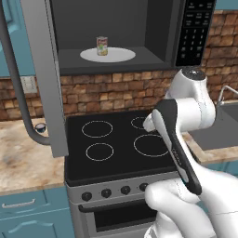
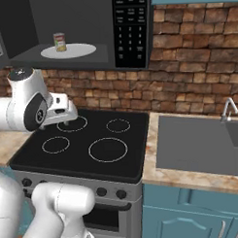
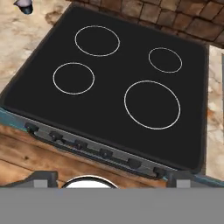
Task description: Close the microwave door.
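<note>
Overhead, item one: microwave door [image 1: 44,69], grey frame, swung wide open toward the camera at the left of the left base view, its long curved dark handle [image 1: 16,88] hanging along the outer edge. Door stands well apart from the arm.

Item two: microwave [image 1: 135,32], mounted above the stove against the brick wall [image 2: 187,70]. Cavity dark; white round plate [image 1: 108,55] on its floor; a small can [image 1: 102,46] upright on the plate, toward its left side. Black keypad [image 2: 130,28] with white buttons at the right of the cavity.

Item three: stove [image 3: 118,83], black glass top with four white burner rings, a row of dark knobs [image 3: 105,153] along the front edge; oven door below.

Item four: gripper [image 3: 111,177], poised above the front of the stove, looking down on it. Finger tips [image 3: 41,177] stand far apart at the two bottom corners of the hand view, jaws wide, nothing between them.

Item five: stone counter [image 1: 23,158] either side of the stove; sink [image 2: 199,142] with tap [image 2: 228,110] to the right; teal cabinets [image 2: 192,215] beneath.
</note>
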Controlling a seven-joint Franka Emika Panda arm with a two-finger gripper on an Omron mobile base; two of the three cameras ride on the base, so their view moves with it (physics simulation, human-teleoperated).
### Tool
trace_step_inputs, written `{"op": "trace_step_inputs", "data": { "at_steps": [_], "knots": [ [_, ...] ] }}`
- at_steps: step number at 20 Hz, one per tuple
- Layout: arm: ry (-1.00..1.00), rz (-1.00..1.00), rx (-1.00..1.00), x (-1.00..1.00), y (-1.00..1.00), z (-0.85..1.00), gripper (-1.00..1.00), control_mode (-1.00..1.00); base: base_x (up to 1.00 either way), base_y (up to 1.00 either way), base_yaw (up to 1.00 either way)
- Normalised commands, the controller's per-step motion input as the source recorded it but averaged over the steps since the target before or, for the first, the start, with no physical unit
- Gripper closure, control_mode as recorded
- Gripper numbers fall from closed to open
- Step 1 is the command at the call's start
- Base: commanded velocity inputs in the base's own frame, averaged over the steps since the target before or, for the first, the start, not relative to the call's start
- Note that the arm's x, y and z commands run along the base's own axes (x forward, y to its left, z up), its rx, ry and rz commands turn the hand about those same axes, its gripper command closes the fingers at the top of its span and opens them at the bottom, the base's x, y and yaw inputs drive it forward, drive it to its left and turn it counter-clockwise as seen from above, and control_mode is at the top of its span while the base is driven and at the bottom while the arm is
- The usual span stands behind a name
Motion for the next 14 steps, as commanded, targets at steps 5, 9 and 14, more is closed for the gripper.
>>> {"op": "trace_step_inputs", "data": {
  "at_steps": [5, 9, 14],
  "knots": [
    [-0.23, 0.0, -0.04, -0.23, 0.46, 0.12, -1.0, -1.0, 0.0, 0.0, 0.0],
    [-0.2, -0.02, -0.03, -0.13, 0.31, 0.26, -1.0, -1.0, 0.0, 0.0, 0.0],
    [-0.21, -0.08, -0.01, -0.12, 0.27, 0.29, -1.0, -1.0, 0.0, 0.0, 0.0]
  ]
}}
